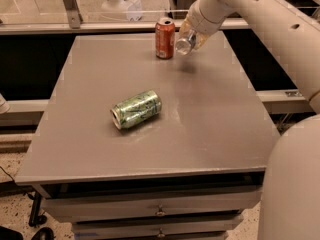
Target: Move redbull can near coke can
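The coke can (165, 38) is red-orange with a silver top and stands upright at the far edge of the grey table (215, 134). My gripper (191, 35) hangs just right of it, a little above the tabletop. It is opening around the redbull can (184, 44), a slim silver can tilted with its round end facing the camera. Most of that can's body is hidden by the gripper. A small gap shows between the redbull can and the coke can.
A green patterned can (136, 109) lies on its side at the table's middle left. Drawers (160, 211) sit under the front edge. My arm (260, 19) reaches in from the upper right and my white body (295, 184) fills the lower right.
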Controlling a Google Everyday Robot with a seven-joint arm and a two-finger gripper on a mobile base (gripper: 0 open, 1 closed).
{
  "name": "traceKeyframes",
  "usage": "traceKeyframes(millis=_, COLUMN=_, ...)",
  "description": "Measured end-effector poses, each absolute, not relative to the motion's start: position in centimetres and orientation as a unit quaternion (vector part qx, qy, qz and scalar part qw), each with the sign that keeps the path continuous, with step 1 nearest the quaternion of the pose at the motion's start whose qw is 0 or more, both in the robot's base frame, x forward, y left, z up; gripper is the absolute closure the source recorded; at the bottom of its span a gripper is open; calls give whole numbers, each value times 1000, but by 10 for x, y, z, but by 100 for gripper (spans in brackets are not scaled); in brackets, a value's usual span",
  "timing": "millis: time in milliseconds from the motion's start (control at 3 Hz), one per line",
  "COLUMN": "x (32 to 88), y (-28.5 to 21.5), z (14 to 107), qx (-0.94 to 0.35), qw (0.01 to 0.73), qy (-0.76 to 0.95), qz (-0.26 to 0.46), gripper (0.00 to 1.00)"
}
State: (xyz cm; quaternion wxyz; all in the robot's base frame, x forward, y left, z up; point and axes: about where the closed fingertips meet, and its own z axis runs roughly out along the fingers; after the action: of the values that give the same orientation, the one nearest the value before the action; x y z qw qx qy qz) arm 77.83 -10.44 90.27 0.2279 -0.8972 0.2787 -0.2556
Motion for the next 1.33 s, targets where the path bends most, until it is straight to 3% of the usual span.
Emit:
traceKeyframes(millis=1000, x=783, y=-65, z=876, qx=-920, qw=226, qy=247, qz=-204, gripper=5)
traceKeyframes(millis=1333, x=783, y=-56, z=870, qx=-926, qw=223, qy=237, qz=-193, gripper=0)
